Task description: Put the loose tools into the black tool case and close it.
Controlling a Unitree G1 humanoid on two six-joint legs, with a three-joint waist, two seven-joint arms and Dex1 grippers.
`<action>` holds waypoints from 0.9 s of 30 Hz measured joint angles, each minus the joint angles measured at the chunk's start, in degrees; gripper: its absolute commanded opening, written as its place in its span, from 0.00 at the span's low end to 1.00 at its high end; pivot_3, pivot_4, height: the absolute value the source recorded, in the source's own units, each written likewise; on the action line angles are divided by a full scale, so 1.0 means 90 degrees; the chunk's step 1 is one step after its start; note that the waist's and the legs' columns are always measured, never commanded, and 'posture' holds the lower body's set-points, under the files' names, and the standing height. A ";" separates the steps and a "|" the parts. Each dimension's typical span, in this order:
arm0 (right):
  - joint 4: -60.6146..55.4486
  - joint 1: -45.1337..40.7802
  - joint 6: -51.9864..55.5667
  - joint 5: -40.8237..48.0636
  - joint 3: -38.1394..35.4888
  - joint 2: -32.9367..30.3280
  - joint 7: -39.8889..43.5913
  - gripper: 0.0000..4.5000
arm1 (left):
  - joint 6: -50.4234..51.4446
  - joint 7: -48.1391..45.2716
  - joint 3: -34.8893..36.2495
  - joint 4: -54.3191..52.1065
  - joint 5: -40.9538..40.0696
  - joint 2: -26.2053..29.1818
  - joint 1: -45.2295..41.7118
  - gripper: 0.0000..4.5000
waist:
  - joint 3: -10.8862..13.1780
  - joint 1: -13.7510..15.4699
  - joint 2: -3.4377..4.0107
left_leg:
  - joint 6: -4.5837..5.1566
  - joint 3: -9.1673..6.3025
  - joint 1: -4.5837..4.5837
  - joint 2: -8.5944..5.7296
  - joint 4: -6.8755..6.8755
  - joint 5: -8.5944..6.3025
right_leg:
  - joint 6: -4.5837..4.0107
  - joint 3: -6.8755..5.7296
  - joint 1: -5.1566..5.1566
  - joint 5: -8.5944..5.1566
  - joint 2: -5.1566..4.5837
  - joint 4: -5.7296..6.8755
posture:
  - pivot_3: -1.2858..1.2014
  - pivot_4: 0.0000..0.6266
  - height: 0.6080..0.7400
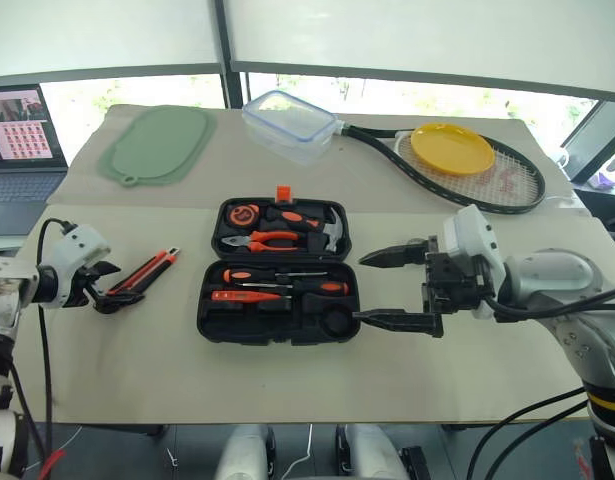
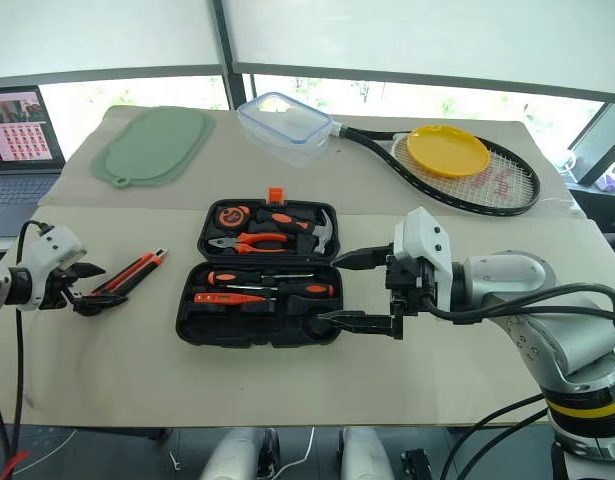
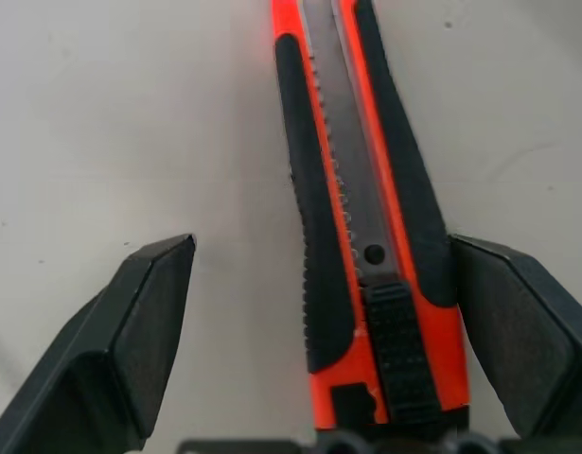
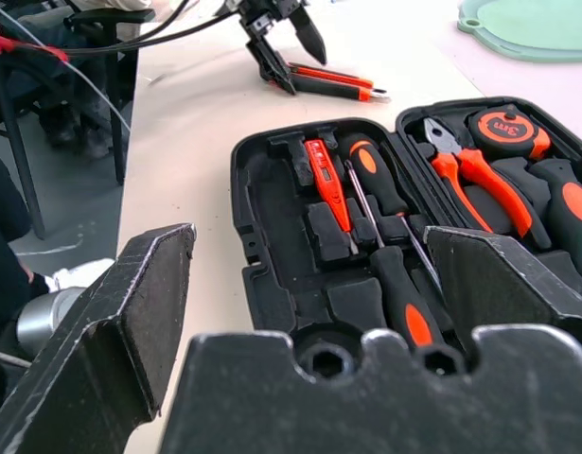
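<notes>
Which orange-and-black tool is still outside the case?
The utility knife. It lies on the table left of the case, between the left end effector's open fingers; the screwdrivers and pliers sit in recesses.

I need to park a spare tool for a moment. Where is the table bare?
Bare: the cloth in front of the open black plastic tool case up to the near table edge, and the stretch between the case and the green oval mat. Crowded: around the orange-and-black utility knife with the left gripper, and beside the right gripper.
</notes>
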 measured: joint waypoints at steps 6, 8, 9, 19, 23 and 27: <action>-0.0099 0.0106 -0.0001 -0.0013 0.0001 0.0001 -0.0115 1.00 | -0.0264 -0.0157 0.0016 0.0089 -0.0053 -0.0012 0.0086 0.47 | 0.0000 0.0007 0.0001 | -0.0001 -0.0014 0.0019 0.0003 -0.0001 0.0001 | -0.0002 0.0011 0.0006 -0.0001 0.0001 0.0014 | 0.52 0.24 0.99; -0.0100 0.0118 -0.0001 -0.0017 0.0000 0.0001 -0.0160 1.00 | -0.0203 -0.0122 0.0132 0.0093 -0.0158 -0.0013 0.0144 0.38 | 0.0000 -0.0002 0.0001 | -0.0002 -0.0016 0.0017 0.0005 0.0000 0.0001 | -0.0003 0.0010 0.0004 -0.0001 0.0002 0.0016 | 0.52 0.24 0.99; -0.0100 0.0133 -0.0001 -0.0017 -0.0001 0.0000 -0.0187 1.00 | -0.0126 -0.0114 0.0212 0.0059 -0.0195 -0.0013 0.0177 0.38 | 0.0000 -0.0003 0.0000 | -0.0002 -0.0017 0.0014 0.0006 0.0001 0.0001 | -0.0003 0.0009 0.0002 -0.0001 0.0002 0.0015 | 0.52 0.24 0.99; -0.0079 0.0161 0.0000 0.0013 -0.0091 -0.0051 -0.0198 1.00 | 0.1317 -0.0919 0.0576 -0.4551 -0.1898 0.0214 0.0807 0.38 | 0.0009 0.0052 -0.0014 | 0.0019 -0.0021 -0.0018 -0.0007 0.0027 -0.0011 | 0.0032 0.0021 0.0006 0.0008 -0.0014 -0.0013 | 0.52 0.24 0.99; -0.0076 0.0165 0.0008 0.0015 -0.0093 -0.0051 -0.0234 1.00 | 0.1324 -0.1093 -0.0314 -0.5446 -0.1872 0.0117 0.0994 0.38 | 0.0010 0.0036 -0.0014 | 0.0009 -0.0022 -0.0018 -0.0002 0.0023 -0.0005 | 0.0020 0.0020 -0.0003 0.0004 0.0010 -0.0003 | 0.52 0.24 0.99; -0.0099 0.0252 0.0049 0.0078 -0.0151 -0.0051 -0.0310 1.00 | 0.1090 -0.1178 -0.0837 -0.5529 -0.1525 0.0112 0.0897 0.38 | 0.0011 0.0053 -0.0013 | 0.0003 -0.0023 -0.0015 -0.0003 0.0017 -0.0001 | 0.0014 0.0017 -0.0004 0.0002 0.0012 0.0001 | 0.52 0.24 0.99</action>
